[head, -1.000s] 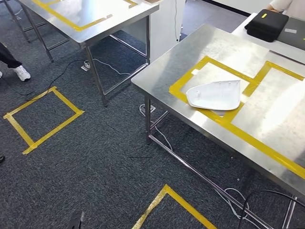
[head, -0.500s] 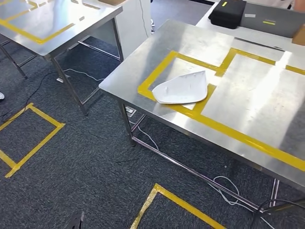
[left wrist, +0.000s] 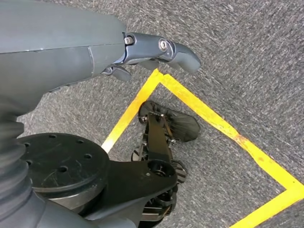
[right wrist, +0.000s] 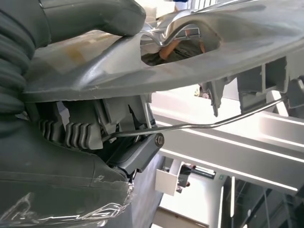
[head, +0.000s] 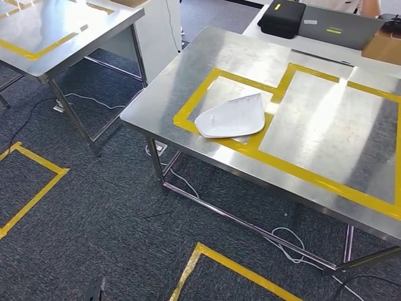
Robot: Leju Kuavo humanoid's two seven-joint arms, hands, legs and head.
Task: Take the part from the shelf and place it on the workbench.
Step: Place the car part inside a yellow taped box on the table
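Note:
My right hand (right wrist: 53,156) grips a grey moulded part (right wrist: 215,52) with ribs and a thin wire on its underside; the thick thumb (right wrist: 90,16) presses on its upper face. The steel workbench (head: 156,94) stands ahead in the head view, marked with yellow tape frames (head: 302,172). A white shell-shaped part (head: 232,116) lies in the near left frame, partly over the tape. My left hand (left wrist: 90,52) hangs over the carpet with fingers stretched out and nothing in it.
A second steel table (head: 56,25) stands at the left. Behind the workbench lie a black case (head: 282,17), a laptop (head: 336,28) and a cardboard box (head: 383,47). Cables (head: 288,241) trail under the workbench. Yellow tape squares (head: 227,263) mark the carpet.
The whole head view has shifted: the camera turned right, so the workbench now sits more to the left. The white part has kept its place on the bench.

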